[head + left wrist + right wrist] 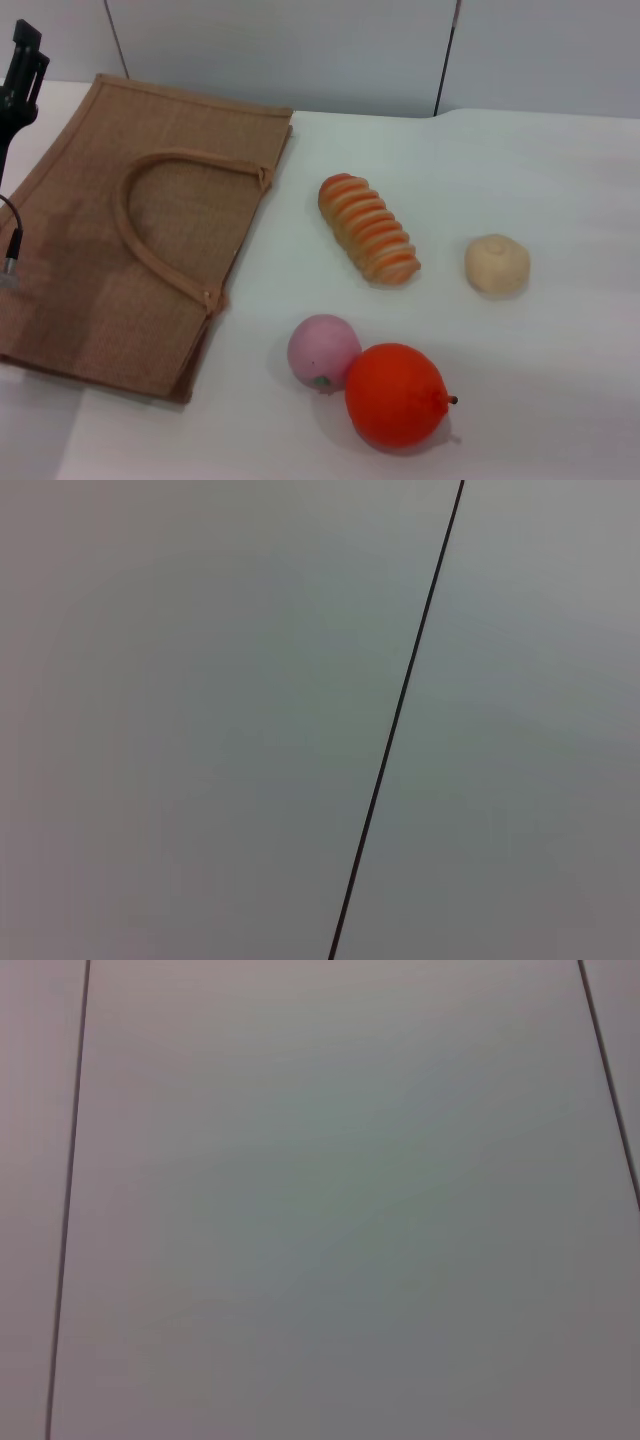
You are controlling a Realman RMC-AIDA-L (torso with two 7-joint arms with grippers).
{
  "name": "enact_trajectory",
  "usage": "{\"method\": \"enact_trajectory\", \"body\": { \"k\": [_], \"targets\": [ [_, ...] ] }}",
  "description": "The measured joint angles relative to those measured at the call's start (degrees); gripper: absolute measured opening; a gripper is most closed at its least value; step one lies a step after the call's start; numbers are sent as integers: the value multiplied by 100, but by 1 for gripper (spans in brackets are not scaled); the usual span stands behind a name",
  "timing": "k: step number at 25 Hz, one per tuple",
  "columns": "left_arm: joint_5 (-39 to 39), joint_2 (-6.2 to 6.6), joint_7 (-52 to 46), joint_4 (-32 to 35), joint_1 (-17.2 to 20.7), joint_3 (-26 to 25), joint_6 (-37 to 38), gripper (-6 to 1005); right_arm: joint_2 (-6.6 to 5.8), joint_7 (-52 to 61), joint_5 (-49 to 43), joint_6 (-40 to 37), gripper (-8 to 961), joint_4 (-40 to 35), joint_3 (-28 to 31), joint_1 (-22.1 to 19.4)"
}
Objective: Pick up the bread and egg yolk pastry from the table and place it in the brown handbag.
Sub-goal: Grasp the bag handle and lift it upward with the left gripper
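Observation:
The bread, a ridged loaf striped orange and tan, lies on the white table near the middle. To its right sits the egg yolk pastry, a small pale dome. The brown handbag lies flat on the left with its loop handle on top and its mouth facing the bread. My left gripper shows as a black part at the far left edge, above the bag's far corner and away from the food. The right gripper is out of view. Both wrist views show only grey wall panels.
A pink ball and an orange fruit sit touching each other near the table's front, below the bread. A grey panelled wall stands behind the table. A cable hangs at the left edge over the bag.

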Motion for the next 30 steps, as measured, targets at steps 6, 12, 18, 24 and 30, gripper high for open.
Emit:
{"method": "enact_trajectory", "body": {
  "k": [6,12,18,24,30],
  "targets": [
    [0,0,0,1,-21,0,93,832,0,5,0,9,874,0,0,1],
    [0,0,0,11,-32,0,133,831,0,7,0,17,874,0,7,-7],
    [17,21,-148,13,-34,164,145,829,-6,7,4,17,873,0,26,-28],
    [41,59,-1158,243,-145,545,181,828,-23,7,11,19,875,-17,27,-110],
    [444,66,-3498,1458,-251,1032,392,827,-27,7,2,19,874,-42,13,-118]
  ]
}}
